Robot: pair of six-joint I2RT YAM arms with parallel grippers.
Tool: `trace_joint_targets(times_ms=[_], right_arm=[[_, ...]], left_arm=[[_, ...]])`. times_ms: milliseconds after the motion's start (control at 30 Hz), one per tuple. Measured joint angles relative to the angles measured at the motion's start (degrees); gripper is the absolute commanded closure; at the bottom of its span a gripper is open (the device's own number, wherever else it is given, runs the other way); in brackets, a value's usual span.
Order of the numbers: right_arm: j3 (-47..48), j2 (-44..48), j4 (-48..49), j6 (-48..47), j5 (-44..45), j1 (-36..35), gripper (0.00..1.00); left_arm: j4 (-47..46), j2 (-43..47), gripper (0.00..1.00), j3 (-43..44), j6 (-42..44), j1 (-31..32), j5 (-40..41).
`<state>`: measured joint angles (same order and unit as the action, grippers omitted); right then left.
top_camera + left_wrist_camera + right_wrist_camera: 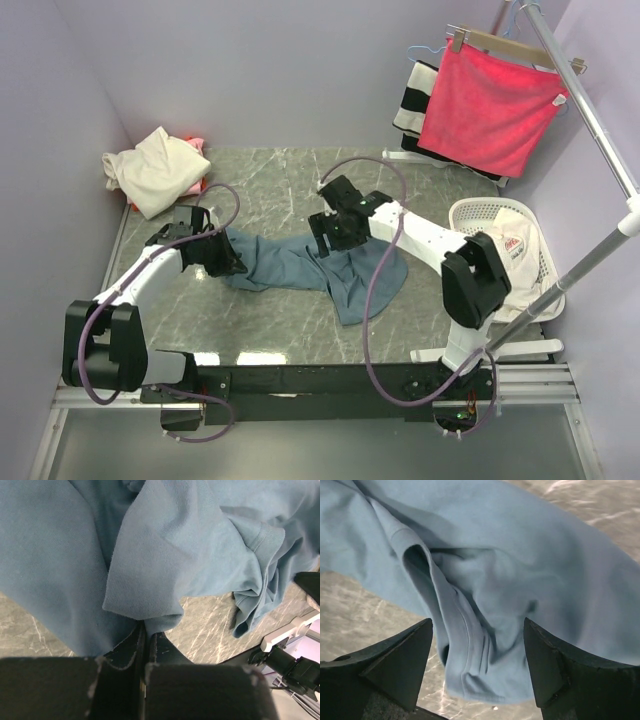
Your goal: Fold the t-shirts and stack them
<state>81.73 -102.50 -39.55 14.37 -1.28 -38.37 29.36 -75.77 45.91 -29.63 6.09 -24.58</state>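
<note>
Now, left gripper [146,630] squeezing tight on fold of blue-grey t-shirt [165,555], cloth spreading out past fingertips. Right gripper [477,624] standing wide apart, gripping nothing; shirt's folded edge lying between its fingers. Farther off, cream t-shirt [155,170] sitting bunched well beyond left fingers, pink t-shirt [193,146] peeking from under it. White t-shirt [515,225] resting in basket [470,208], off to right of right fingers.

Pale lilac walls [250,70] on three sides. Grey marbled counter [280,190]. Silver rack pole [598,130] at right. Soft even light.
</note>
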Motion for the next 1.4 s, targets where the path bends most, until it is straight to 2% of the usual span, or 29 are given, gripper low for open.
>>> trace_joint_targets(times_ms=[167,500,700,767,833,867,933,967,1067,1200,1267,1400], right_arm=[[1.57,-3.96,0.92,-2.36,-4.33,-0.02,0.21],[5.66,-5.73,3.48,-4.96,-11.28,-0.24,0.2],[10.54,-12.41,4.57,-6.78,-14.69,-0.37,0.21],[11.65,-14.78,4.9,-7.45,-15.3,-0.37,0.27],[12.61,-16.81,4.79,-8.33,-16.17,-0.37,0.45],[13.22,-17.81,4.44,-8.81,-16.41,-0.37,0.69],[15.15,-19.71,3.43,-9.7,-16.39,-0.37,0.94],[15.91,-20.46,3.3,-9.6,-16.24,-0.37,1.0],[15.43,-20.09,3.37,-9.97,-15.72,-0.37,1.0],[11.37,-14.53,4.15,-9.49,-12.11,-0.37,1.0],[8.17,-8.9,4.42,-9.03,-9.31,-0.37,1.0],[2.34,8.39,6.58,-7.45,-1.11,0.11,1.0]], left_arm=[[-0.57,-0.5,0.98,0.0,0.0,0.0,-0.02],[-2.03,-2.1,0.99,0.0,0.0,0.02,-0.04],[-2.23,-2.73,0.99,0.0,0.0,0.02,-0.07],[-2.25,-2.78,0.99,0.0,0.0,0.02,-0.04],[-2.34,-2.78,0.99,0.0,0.0,0.02,-0.04],[-2.38,-2.82,0.99,0.0,0.0,0.02,-0.04],[-2.45,-2.89,0.99,0.0,0.0,0.02,-0.04],[-2.49,-2.89,0.99,0.0,0.0,0.04,-0.04],[-2.56,-2.97,0.99,0.0,0.02,0.11,0.0],[-2.34,-3.06,0.99,0.17,0.2,0.13,0.74],[-1.75,-3.06,0.99,1.14,0.46,0.13,2.08],[-0.59,-3.1,0.99,5.92,1.38,0.13,5.03]])
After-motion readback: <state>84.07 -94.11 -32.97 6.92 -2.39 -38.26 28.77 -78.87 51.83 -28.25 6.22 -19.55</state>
